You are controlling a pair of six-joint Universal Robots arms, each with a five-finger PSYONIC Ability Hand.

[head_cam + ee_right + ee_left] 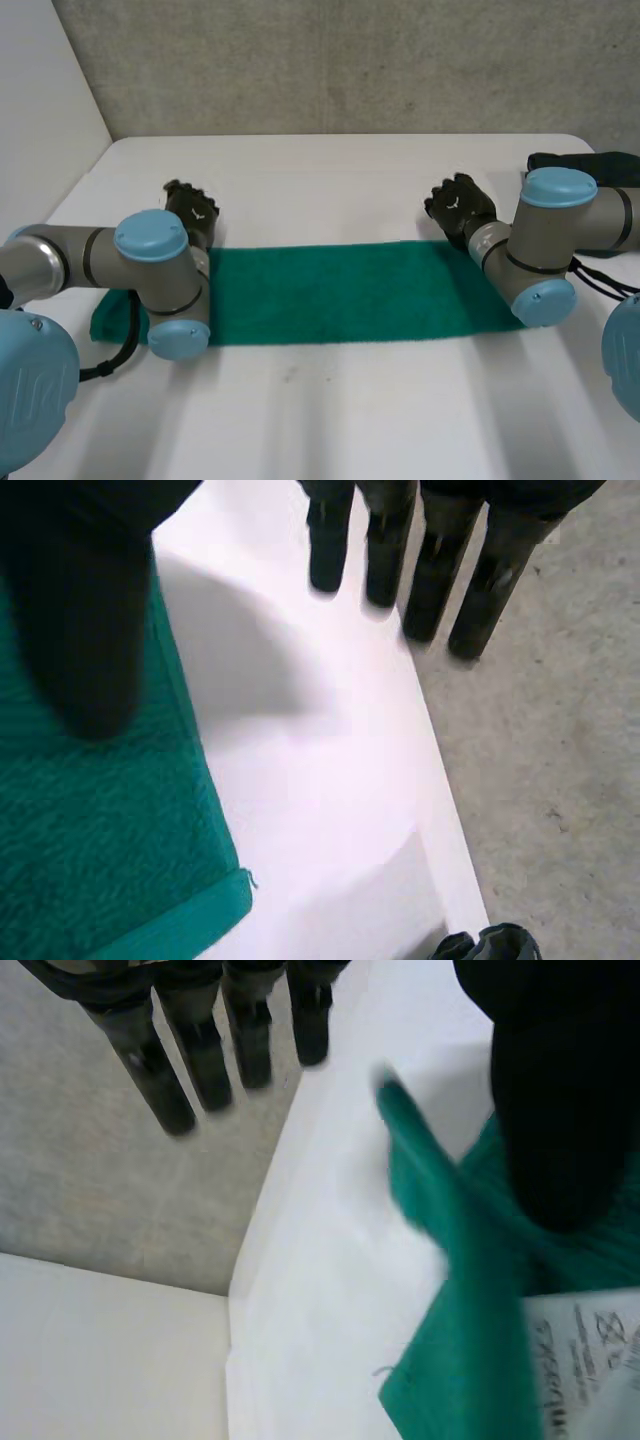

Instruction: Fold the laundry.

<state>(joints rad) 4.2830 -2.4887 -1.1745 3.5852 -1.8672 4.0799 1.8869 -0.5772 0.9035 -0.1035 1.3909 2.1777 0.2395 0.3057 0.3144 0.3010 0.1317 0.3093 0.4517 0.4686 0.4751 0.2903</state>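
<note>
From the head view I see the towel (340, 295) lying as one long strip on the worktop (330, 180). It stretches between my left robot hand (192, 215) and right robot hand (460, 208), each at the strip's far edge near one end. A dark bundle (590, 165) lies on the worktop beyond the right robot hand.

The left wrist view adds a white label (585, 1360) on the towel, near the thumb (560, 1110). The right wrist view adds a flat towel corner (225, 895) near its thumb (85, 630).

On both robot hands the fingers (205, 1060) (430, 570) are straight, spread away from the thumb and holding nothing. Each thumb is over the towel; I cannot tell whether it touches.
</note>
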